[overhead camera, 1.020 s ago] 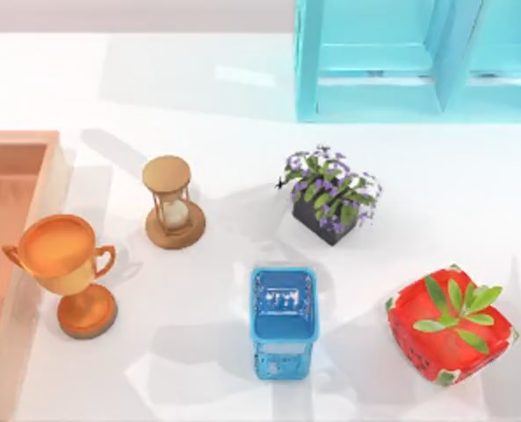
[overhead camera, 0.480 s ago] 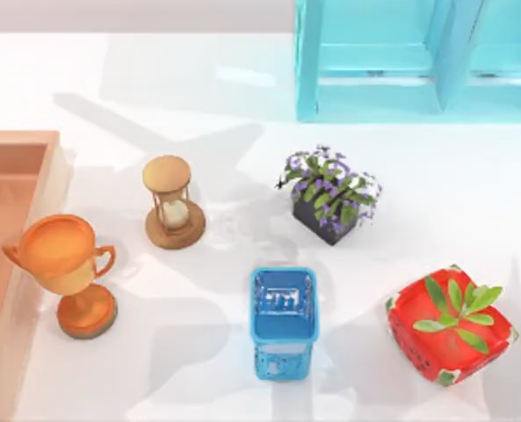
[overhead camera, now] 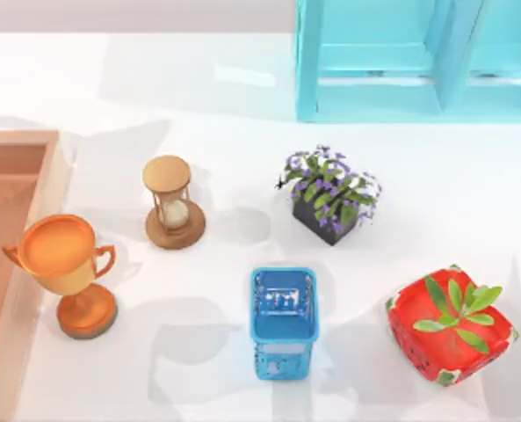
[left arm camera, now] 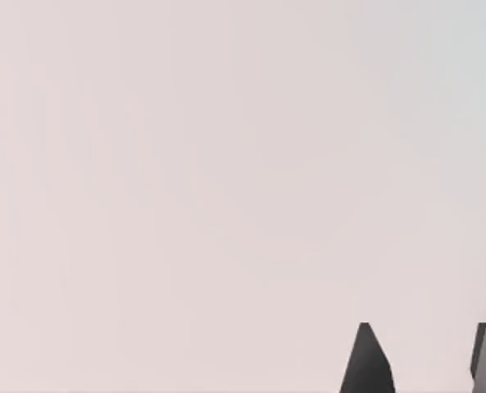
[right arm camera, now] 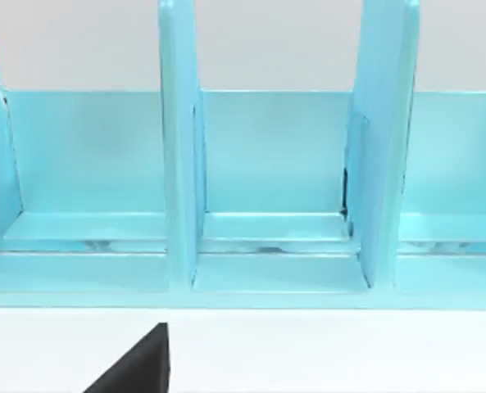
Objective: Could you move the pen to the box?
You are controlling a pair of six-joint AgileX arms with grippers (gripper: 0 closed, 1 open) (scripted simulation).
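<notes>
Turquoise shelf [right arm camera: 267,164] with upright dividers, white table [right arm camera: 333,352], dark fingertip [right arm camera: 140,364]

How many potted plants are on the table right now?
2. The purple-flowered plant stands near the table's middle, below the turquoise shelf. The red planter with green leaves sits at the lower right, right of the blue cup. None looks hidden.

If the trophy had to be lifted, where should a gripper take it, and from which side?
Probably take the trophy by its narrow stem, between bowl and base, coming from the top view's bottom edge. It stands upright, its handles stick out left and right, and the box wall is close on its left.
</notes>
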